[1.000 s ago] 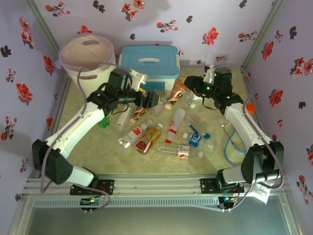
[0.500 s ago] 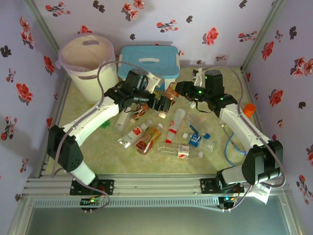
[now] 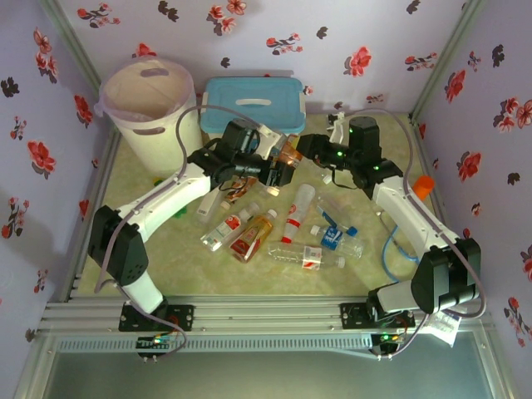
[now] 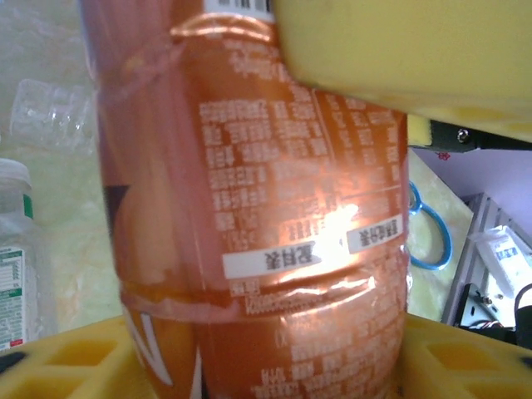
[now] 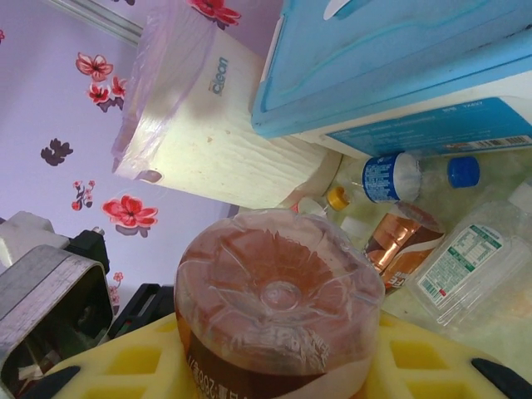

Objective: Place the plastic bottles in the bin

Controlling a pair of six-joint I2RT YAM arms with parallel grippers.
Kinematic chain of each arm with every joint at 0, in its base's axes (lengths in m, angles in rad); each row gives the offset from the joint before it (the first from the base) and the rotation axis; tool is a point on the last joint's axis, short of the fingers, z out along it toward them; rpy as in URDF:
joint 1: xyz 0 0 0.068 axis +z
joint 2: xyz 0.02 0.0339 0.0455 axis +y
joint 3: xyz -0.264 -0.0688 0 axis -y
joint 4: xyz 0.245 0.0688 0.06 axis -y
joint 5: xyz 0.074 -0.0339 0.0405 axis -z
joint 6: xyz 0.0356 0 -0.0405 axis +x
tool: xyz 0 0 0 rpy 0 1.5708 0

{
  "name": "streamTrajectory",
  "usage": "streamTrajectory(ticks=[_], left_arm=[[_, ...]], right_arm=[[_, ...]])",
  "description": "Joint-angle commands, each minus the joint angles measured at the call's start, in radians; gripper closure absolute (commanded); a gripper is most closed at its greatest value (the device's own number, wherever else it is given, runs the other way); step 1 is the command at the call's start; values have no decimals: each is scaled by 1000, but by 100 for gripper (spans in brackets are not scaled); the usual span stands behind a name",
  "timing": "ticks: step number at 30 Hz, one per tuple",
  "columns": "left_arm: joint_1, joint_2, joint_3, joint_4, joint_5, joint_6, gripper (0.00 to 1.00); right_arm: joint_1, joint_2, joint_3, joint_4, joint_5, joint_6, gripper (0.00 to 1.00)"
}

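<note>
The left claw (image 3: 281, 169) is closing around the amber bottle (image 4: 249, 208) (copper-orange label), and the right claw (image 3: 302, 150) grasps the same bottle's base, at upper centre of the top view. Loose bottles (image 3: 309, 257) lie lower on the worktop (image 3: 208, 270). The bin (image 3: 137, 133) stands upper left.
</note>
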State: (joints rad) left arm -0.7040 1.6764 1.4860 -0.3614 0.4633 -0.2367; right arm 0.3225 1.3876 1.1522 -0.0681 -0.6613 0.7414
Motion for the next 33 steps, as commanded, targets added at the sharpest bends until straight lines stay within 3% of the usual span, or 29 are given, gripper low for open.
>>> streamTrajectory(ticks=[1,5,12,18,24,29,33], left_arm=[[2,4,24,48,-26,-11,51],[3,4,49,8,-68,-7,53],[37,-50,105,-80,-188,18,60],[184,-127,214,-157,-202,31,65],[409,-155,313,-156,-268,-18,82],[584,-57,473,-222,-295,-8,98],[680,87,624,-285,-309,0,100]], right_arm=[[8,-16,-2,36,-38,19,62],[7,-13,14,19,-36,7,43],[-24,-57,19,7,-1,7,31],[-96,-149,-35,-14,66,1,28],[-117,-215,-137,-93,121,-53,28],[-137,-269,-210,-160,166,-93,28],[-142,-301,-235,-211,188,-120,28]])
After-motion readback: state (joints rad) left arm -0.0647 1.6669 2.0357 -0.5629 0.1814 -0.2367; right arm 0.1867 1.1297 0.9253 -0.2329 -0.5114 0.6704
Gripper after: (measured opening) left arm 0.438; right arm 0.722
